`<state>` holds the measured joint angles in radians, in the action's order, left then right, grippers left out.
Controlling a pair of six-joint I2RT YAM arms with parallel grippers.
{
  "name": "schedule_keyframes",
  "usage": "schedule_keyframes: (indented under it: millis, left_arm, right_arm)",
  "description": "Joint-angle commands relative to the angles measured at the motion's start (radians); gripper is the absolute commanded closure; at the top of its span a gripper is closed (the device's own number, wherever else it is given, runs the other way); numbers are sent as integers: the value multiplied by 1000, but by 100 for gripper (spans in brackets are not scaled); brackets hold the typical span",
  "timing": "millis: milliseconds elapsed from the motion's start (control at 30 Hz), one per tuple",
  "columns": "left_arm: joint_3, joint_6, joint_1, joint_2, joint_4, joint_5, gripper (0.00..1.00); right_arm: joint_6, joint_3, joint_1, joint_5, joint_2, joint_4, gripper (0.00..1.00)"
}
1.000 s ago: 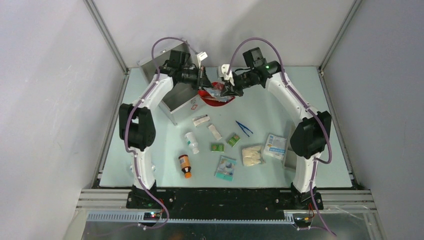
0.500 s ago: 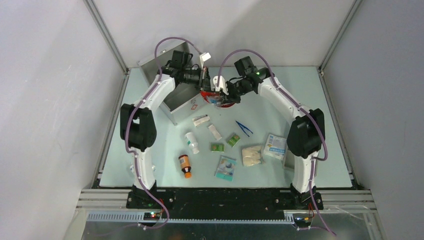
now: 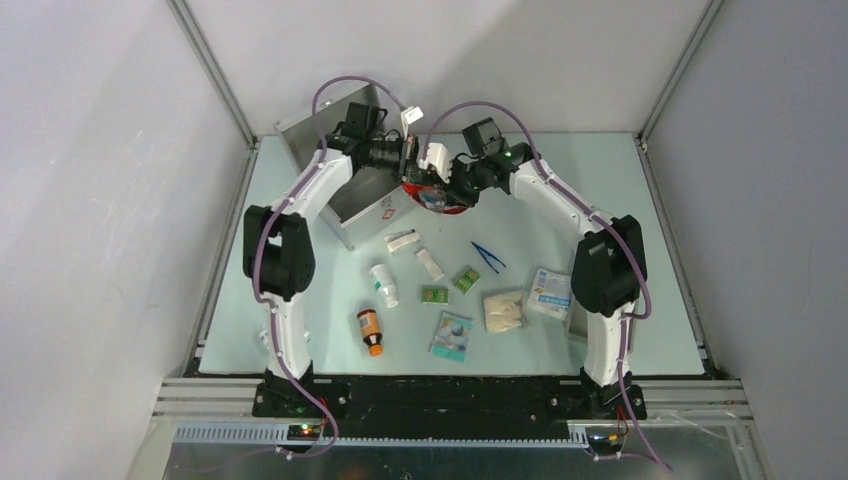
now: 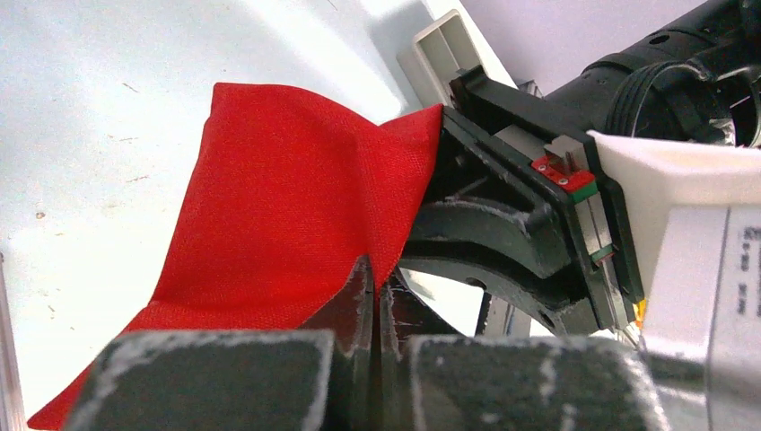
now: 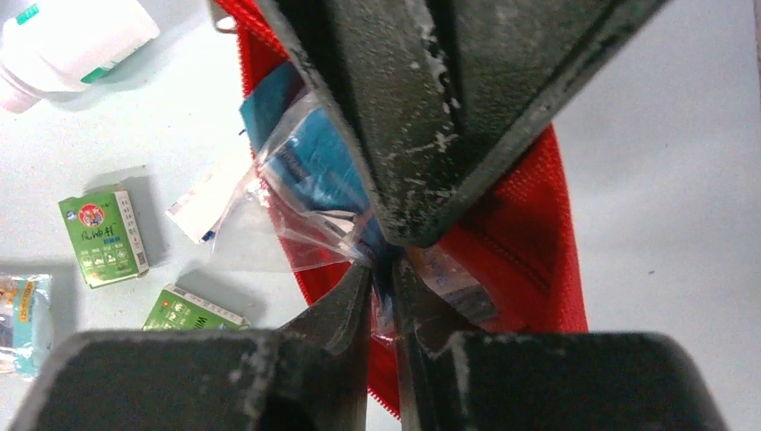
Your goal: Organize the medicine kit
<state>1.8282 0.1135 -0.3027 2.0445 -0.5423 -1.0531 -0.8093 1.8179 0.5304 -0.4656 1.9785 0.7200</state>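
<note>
The medicine kit point(image 3: 362, 212) is sitting at the far left of the surface point(image 3: 560, 200), its lid standing open toward the far-left corner. Just to its right, a red pouch point(image 4: 278, 206) is hanging between the two arms. The left gripper point(image 4: 375, 292) is pinching the pouch's red fabric, its fingers pressed together on the cloth. The right gripper point(image 5: 381, 283) is reaching into the pouch's open mouth from the right. Its fingers are standing only narrowly apart, with a clear plastic packet point(image 5: 296, 224) lying between the tips; whether they are gripping it cannot be told. Nearer on the surface, loose supplies are lying well apart from the case: a white bottle point(image 3: 383, 285), an orange bottle point(image 3: 370, 331), two small green boxes point(image 3: 434, 295), blue tweezers point(image 3: 488, 256) and a pale gauze pack point(image 3: 503, 310).
</note>
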Motion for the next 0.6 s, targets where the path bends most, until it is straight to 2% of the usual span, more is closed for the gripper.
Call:
schedule_keyframes:
  millis: [0, 67, 233, 567]
  left_arm:
    - [42, 35, -9, 1, -1, -148, 99]
    - [49, 56, -11, 25, 4, -161, 98]
    - [55, 101, -13, 60, 31, -188, 99]
    - [52, 134, -11, 70, 70, -192, 100]
  right_arm:
    - [80, 28, -17, 151, 9, -18, 78]
    - [134, 49, -20, 191, 18, -52, 77]
    - [232, 102, -32, 173, -12, -80, 74]
    - [220, -40, 36, 200, -8, -168, 79]
